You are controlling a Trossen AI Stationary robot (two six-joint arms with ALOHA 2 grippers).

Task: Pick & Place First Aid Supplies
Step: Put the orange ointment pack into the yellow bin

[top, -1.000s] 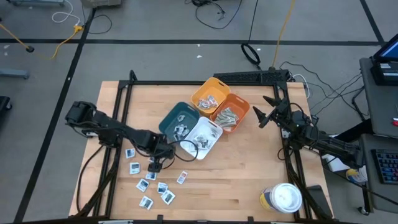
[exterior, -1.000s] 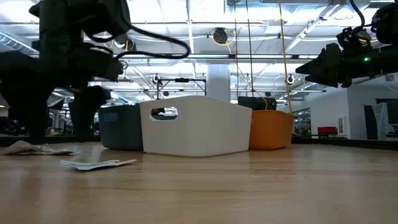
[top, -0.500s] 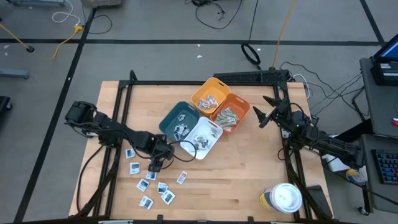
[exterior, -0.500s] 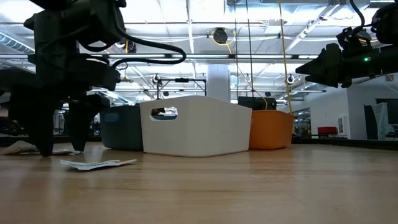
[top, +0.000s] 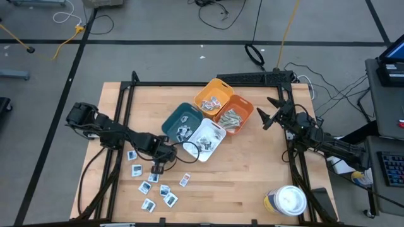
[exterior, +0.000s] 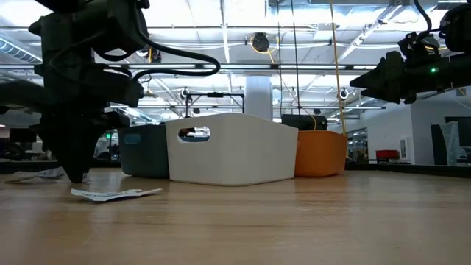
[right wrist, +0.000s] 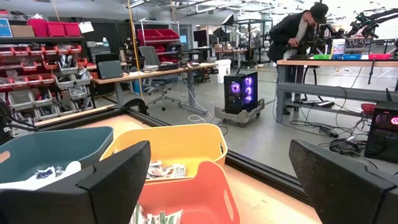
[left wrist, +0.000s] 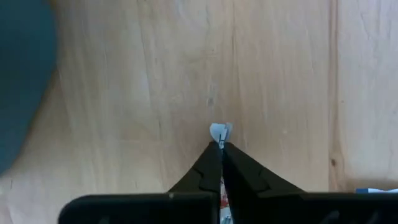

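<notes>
Four bins [top: 210,118] sit mid-frame. About seven small packets [top: 158,188] lie lower left. The left gripper [top: 158,168] pinches one packet [left wrist: 220,131] there. The right gripper [top: 271,113], at right, has fingers apart.

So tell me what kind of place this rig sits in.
Probably a robotics lab or workshop: shelves of red parts bins, a lit computer tower on the floor, and a person bent over a workbench.

Four bins [top: 206,118] clustered at table [top: 252,176] centre; packets [top: 154,183] scattered left-front; lidded tub [top: 287,202] at right-front corner
</notes>
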